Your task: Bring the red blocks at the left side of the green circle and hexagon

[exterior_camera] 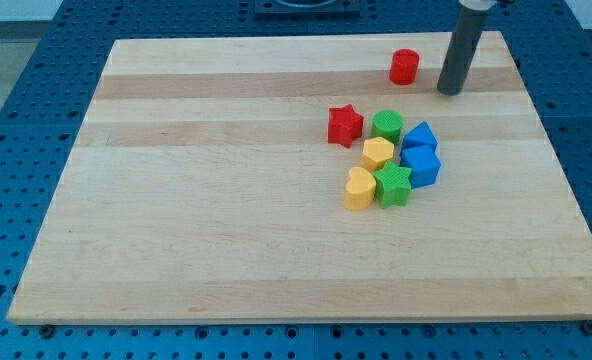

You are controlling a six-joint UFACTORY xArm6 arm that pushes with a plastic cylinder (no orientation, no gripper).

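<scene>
Eight small blocks are seen on a pale wooden board point(226, 220) with lengthwise grain bands, the board resting on a blue perforated table point(16, 150). The blocks look matte and solid-coloured. A red cylinder point(404, 67) stands alone near the view's top edge of the board, well apart from the rest. The tip point(448, 92) of the dark, smooth rod is set down just to the view's right of that cylinder, with a narrow gap between them; no jaws are fitted, so no opening can be recorded. A red star point(344, 124) lies at the view's left of the green circle point(386, 125), close beside it, contact not clear. Below the green circle a yellow hexagon point(378, 153) is packed in, and below that a yellow heart point(359, 188) touching a green star point(393, 185). Two blue blocks sit on the view's right of the cluster: an upper one with a peaked top point(419, 136) and a lower, squarer one point(422, 164), exact shapes not made out. A green hexagon cannot be identified. Wide bare wood is noted over the whole view's left half and along the view's bottom; the strip between the red cylinder and the board's top edge is narrow, and moderate room is left at the view's right of the blue blocks
</scene>
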